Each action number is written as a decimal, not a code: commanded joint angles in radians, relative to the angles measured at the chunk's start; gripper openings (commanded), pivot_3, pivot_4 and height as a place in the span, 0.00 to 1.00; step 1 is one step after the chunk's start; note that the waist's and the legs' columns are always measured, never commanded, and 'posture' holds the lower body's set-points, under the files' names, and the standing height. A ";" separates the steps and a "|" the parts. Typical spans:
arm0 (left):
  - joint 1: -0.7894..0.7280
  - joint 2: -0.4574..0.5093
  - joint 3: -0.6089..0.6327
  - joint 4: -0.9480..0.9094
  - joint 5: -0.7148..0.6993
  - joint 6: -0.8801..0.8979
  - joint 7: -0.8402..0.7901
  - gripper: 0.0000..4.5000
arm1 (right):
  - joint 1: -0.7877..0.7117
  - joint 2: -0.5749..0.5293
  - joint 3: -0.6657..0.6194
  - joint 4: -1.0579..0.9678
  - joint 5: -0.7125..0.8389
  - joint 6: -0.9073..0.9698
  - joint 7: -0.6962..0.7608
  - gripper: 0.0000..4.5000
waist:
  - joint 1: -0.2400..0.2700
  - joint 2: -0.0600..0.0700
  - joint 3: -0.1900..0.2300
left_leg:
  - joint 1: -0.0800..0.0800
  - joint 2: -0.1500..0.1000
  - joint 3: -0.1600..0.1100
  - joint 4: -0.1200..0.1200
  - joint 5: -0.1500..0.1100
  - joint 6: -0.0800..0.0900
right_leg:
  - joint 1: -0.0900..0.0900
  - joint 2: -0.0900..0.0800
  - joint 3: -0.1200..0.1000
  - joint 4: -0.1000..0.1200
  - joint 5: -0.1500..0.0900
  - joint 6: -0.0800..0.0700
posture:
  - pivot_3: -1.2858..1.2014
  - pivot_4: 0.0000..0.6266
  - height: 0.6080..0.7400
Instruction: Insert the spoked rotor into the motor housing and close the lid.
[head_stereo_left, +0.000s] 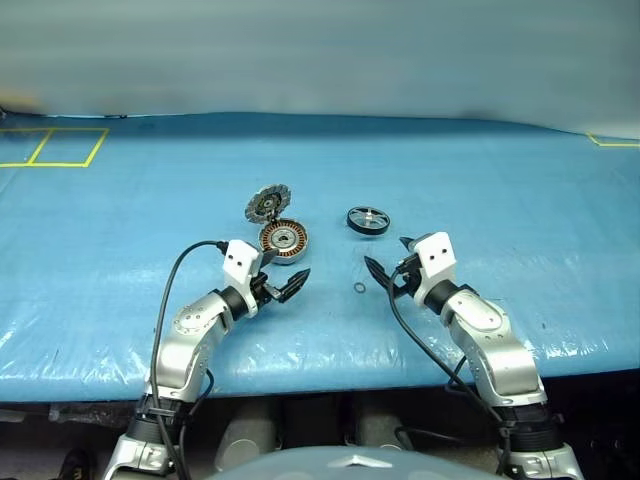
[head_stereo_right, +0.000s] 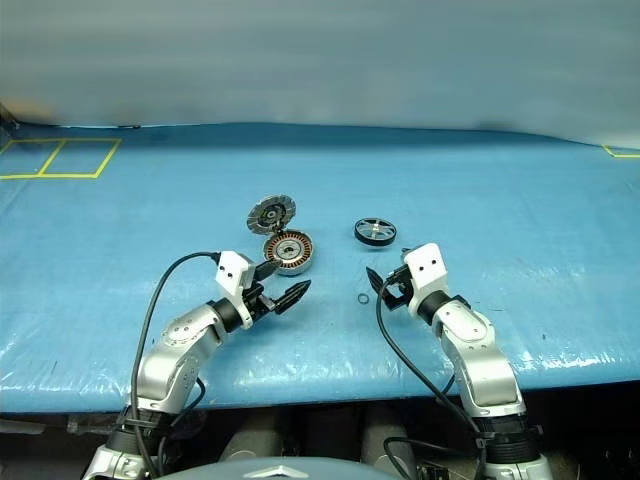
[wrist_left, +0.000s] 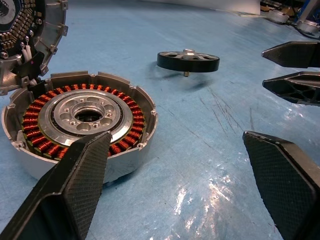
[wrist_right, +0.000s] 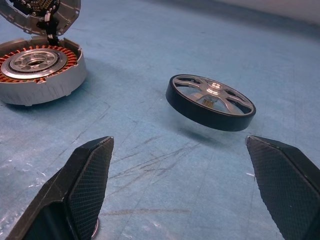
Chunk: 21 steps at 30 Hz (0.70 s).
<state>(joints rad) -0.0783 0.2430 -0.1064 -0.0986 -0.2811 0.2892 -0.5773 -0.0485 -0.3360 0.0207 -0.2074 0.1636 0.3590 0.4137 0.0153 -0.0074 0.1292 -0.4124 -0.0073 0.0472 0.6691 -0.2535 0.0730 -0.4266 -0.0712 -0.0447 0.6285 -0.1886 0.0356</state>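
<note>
The motor housing, a silver casing ringed with copper windings, lies open on the blue table. The lid leans tilted just behind it, its segmented inner face showing. To the right, well apart, rests the spoked rotor, a black ring with silvery spokes. My left gripper hovers open just in front of the housing, holding nothing. My right gripper is open too, short of the rotor and pointing towards it. Both hands are empty.
A tiny thin washer ring lies on the table between the two grippers. Yellow tape squares mark the far left of the blue table cover. The table's front edge runs just under my forearms.
</note>
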 joint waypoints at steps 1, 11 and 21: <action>-0.014 0.003 -0.005 -0.037 0.006 -0.039 -0.012 1.00 | -0.007 0.004 -0.013 -0.015 0.000 -0.020 -0.007 0.99 | 0.000 0.000 0.000 | 0.000 0.000 0.000 0.000 0.000 0.000 | 0.000 0.000 0.000 0.000 0.000 0.000 | 0.52 0.24 1.00; -0.019 0.005 -0.012 -0.017 0.034 -0.081 -0.016 1.00 | 0.004 0.008 -0.004 -0.022 -0.004 -0.018 -0.006 0.99 | 0.000 0.000 0.000 | 0.000 0.000 0.000 0.000 0.000 0.000 | 0.000 0.000 0.000 0.000 0.000 0.000 | 0.52 0.24 1.00; -0.021 0.003 -0.010 -0.018 0.039 -0.078 -0.021 1.00 | -0.007 0.010 0.008 -0.011 -0.010 -0.017 -0.005 0.99 | 0.000 0.000 0.000 | 0.000 0.000 0.000 0.000 0.000 0.000 | 0.000 0.000 0.000 0.000 0.000 0.001 | 0.52 0.24 1.00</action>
<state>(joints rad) -0.0862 0.2443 -0.1097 -0.0960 -0.2423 0.2304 -0.5919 -0.0439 -0.3267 0.0304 -0.2052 0.1556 0.3584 0.4105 0.0149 -0.0074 0.1292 -0.4124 -0.0073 0.0473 0.6691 -0.2535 0.0730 -0.4266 -0.0710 -0.0452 0.6285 -0.1890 0.0362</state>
